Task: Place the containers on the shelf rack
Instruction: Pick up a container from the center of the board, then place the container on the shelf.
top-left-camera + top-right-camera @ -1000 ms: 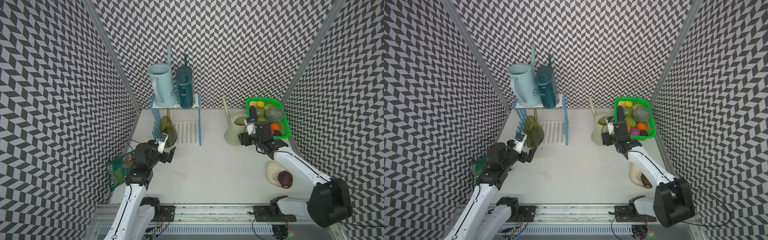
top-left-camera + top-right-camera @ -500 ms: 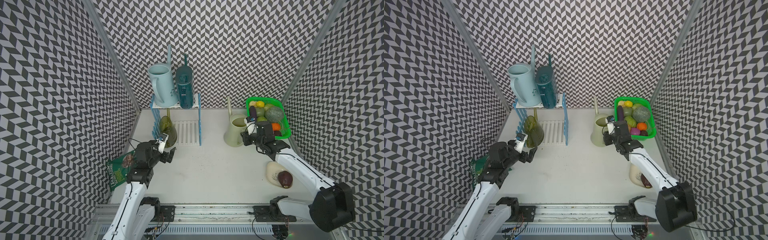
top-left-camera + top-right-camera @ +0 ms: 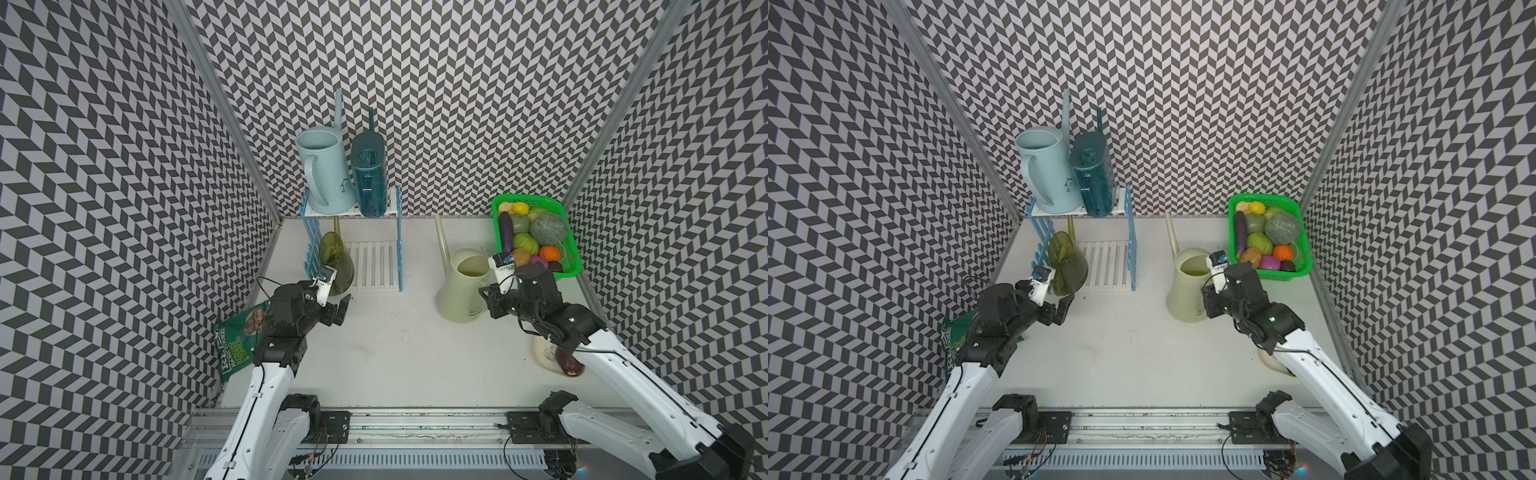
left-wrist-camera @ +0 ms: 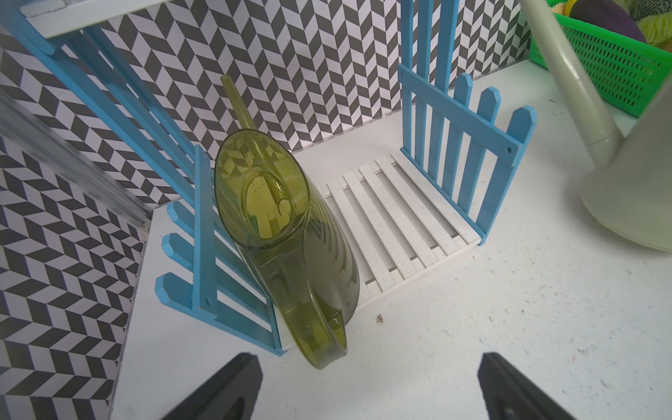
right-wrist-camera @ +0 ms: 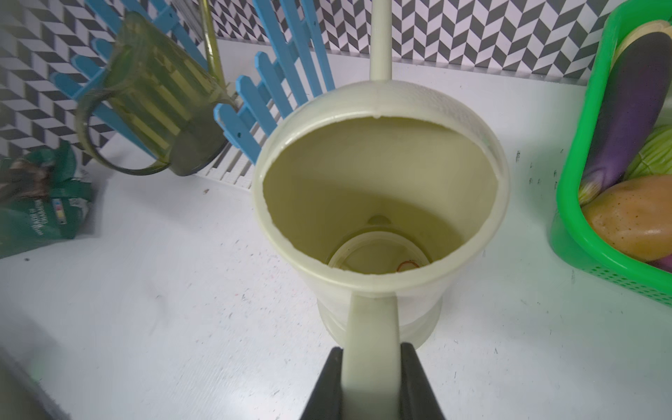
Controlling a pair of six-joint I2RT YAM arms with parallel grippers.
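Note:
The shelf rack (image 3: 376, 266) stands at the back left. The light blue container (image 3: 322, 174) and the dark teal container (image 3: 368, 183) stand on its top shelf. The olive-green container (image 4: 291, 236) stands upright beside the left side frame, its base on the lower shelf. My left gripper (image 4: 369, 360) is open just in front of the olive-green container's handle, apart from it. The cream container (image 3: 463, 291) stands upright to the right of the rack. My right gripper (image 5: 371, 363) is shut on the cream container's handle.
A green mesh basket (image 3: 569, 266) of vegetables sits at the back right, close to the cream container. A green snack bag (image 3: 237, 340) lies by the left wall. A cream dish (image 3: 544, 357) with a dark lump lies under my right arm.
My right gripper closed on the cream container's handle and drew it forward, away from the back wall. The left arm stayed nearly still, open.

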